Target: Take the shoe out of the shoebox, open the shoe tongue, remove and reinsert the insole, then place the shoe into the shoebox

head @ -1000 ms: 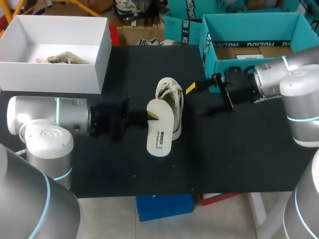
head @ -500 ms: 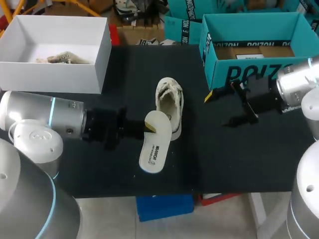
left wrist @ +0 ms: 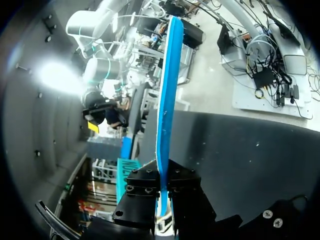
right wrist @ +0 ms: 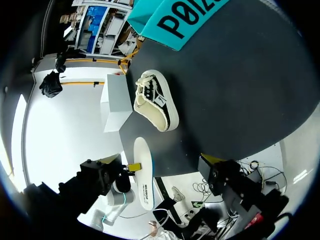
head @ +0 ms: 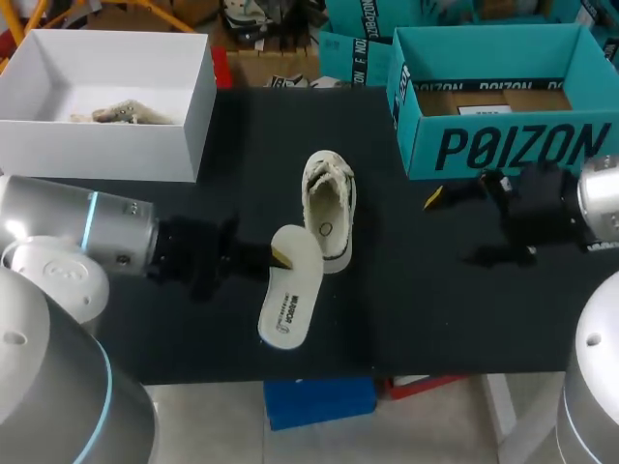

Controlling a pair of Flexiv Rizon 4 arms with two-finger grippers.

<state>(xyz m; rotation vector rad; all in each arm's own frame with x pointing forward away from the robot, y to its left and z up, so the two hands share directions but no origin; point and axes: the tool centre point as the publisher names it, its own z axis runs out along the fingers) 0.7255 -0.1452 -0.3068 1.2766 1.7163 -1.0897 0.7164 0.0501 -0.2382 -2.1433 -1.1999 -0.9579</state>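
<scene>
Head view: low on the black counter (head: 435, 309), the left pincer (head: 276, 257) gripped the insole (head: 287, 302), just beside the shoe (head: 329, 211) at centre. Removal looked done; reinsertion would need the tip aimed into the opening.
Left wrist view: the insole's edge sat clamped between its fingers.
Right wrist view: the right pincer (right wrist: 160, 160) stood spread and empty, with the shoe ahead.
</scene>
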